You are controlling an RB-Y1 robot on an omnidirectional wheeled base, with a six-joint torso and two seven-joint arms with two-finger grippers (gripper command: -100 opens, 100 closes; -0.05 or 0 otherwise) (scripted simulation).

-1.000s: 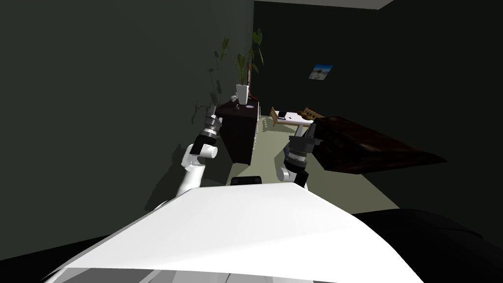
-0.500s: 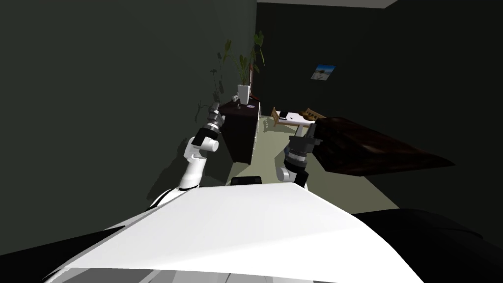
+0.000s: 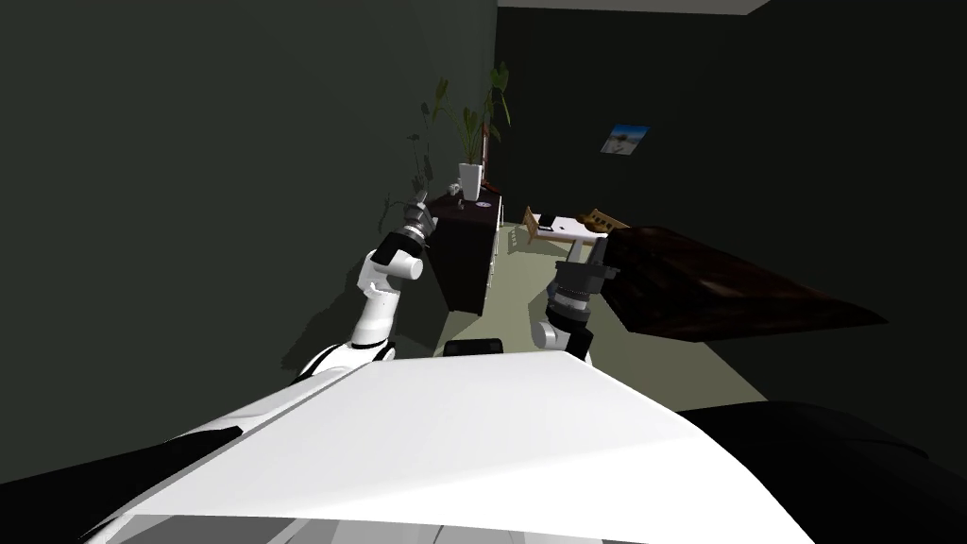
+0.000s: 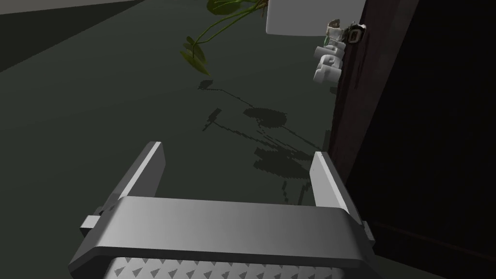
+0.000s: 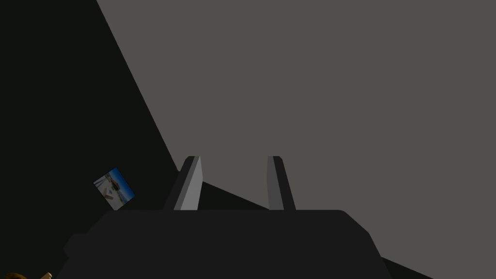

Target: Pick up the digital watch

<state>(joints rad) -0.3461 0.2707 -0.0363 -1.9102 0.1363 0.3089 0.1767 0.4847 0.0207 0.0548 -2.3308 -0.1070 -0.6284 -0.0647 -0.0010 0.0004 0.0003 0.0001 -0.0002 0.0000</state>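
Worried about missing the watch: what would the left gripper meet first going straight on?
Probably the dark green wall beside the dark cabinet, though depth is unclear. The digital watch on the cabinet's top lies off the line of the open left gripper.

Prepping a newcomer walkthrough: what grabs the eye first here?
The left pincer, open, raised beside a dark cabinet. On the cabinet's top beyond it sit a white pot with a green plant, a small white figure and the dark watch. A big dark table looms at the robot's right.
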